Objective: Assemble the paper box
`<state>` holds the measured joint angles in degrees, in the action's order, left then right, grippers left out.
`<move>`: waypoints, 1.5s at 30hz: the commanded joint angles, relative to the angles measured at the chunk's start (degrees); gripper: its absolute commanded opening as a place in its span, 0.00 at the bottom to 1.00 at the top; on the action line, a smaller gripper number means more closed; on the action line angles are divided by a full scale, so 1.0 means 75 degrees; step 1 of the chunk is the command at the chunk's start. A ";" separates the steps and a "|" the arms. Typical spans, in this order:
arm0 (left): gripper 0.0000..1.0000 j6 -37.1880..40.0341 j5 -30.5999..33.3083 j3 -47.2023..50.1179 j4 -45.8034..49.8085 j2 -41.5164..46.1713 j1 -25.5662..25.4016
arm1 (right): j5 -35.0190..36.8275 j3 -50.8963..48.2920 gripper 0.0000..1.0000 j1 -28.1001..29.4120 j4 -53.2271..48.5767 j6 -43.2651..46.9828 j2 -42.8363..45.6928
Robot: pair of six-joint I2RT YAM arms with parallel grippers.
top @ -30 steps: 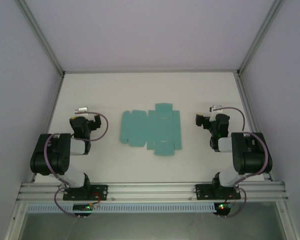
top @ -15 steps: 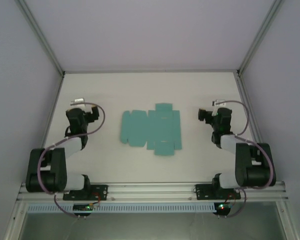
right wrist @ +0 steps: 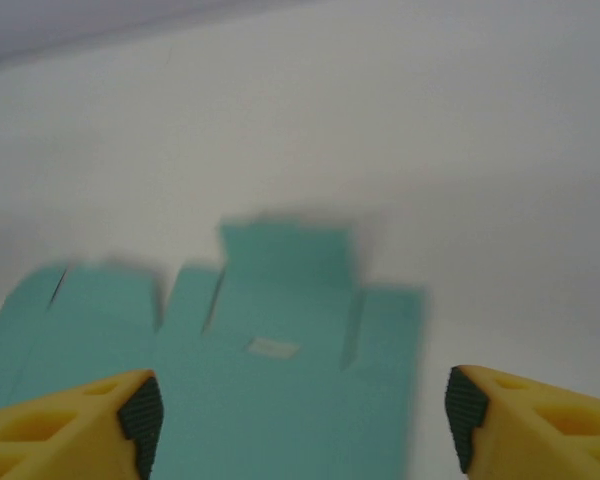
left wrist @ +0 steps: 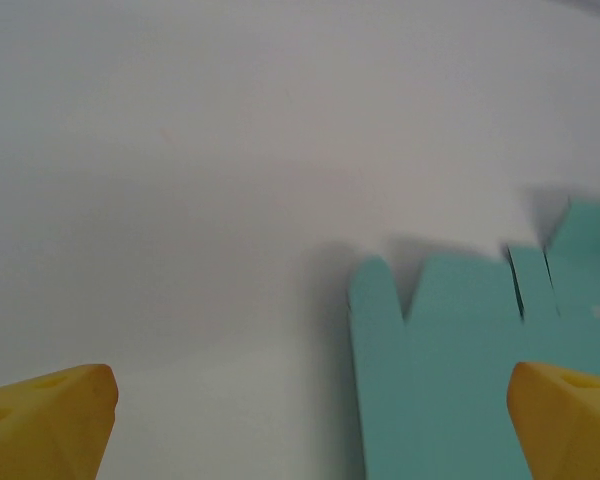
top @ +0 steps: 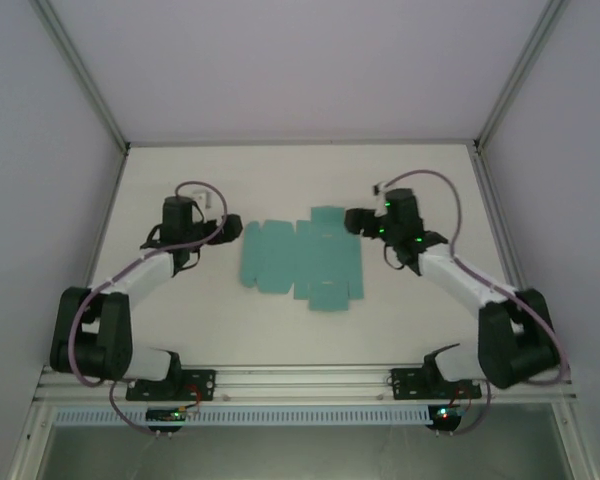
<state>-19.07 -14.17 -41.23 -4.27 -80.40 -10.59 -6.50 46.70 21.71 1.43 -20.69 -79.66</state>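
Observation:
The paper box (top: 300,262) is a flat teal die-cut sheet with flaps, lying mid-table. My left gripper (top: 228,234) hovers at the sheet's left edge, open. In the left wrist view its yellow fingertips (left wrist: 50,420) stand far apart, with the sheet's (left wrist: 450,370) left flaps between them toward the right. My right gripper (top: 356,220) is at the sheet's far right corner, open. In the right wrist view the sheet (right wrist: 280,330) lies between its padded fingertips (right wrist: 520,420), and nothing is held.
The white table (top: 300,180) is enclosed by pale walls with metal posts at the back corners (top: 477,145). Both arm bases are bolted to the rail (top: 300,382) at the near edge. Bare surface lies behind and in front of the sheet.
Both arms have stretched forward and swung inward, bringing their grippers from the table's sides to the sheet's left and right edges. The sheet has not moved.

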 commanded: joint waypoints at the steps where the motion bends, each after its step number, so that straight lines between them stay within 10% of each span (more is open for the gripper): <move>1: 1.00 -0.0377 -0.1341 -0.0194 0.0604 -0.0612 -0.0062 | -0.0853 0.0367 0.71 0.0367 -0.0617 -0.0527 -0.0922; 12: 0.88 -0.1419 -0.4211 0.0062 -0.1306 -0.1942 -0.0076 | -0.1184 0.0403 0.59 0.0421 -0.0316 -0.0830 -0.2909; 25: 0.00 -0.2224 -0.4937 0.0272 -0.2784 -0.2215 -0.0158 | -0.1260 0.0260 0.61 0.0300 0.0003 -0.0667 -0.2689; 34: 0.00 -0.3746 -0.6034 0.0055 -0.4644 -0.1339 -0.0098 | -0.2505 0.0384 0.99 -0.0897 -0.0821 0.0216 -0.0582; 45: 0.00 -0.4220 -0.6062 -0.0432 -0.4088 -0.0158 0.0028 | -0.4778 0.0147 0.85 -0.1986 -0.2030 0.1071 0.0683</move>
<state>-50.06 -58.08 -42.76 -35.75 -83.85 -10.70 -36.27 49.28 7.42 -9.08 -14.79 -75.85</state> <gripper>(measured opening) 0.056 0.862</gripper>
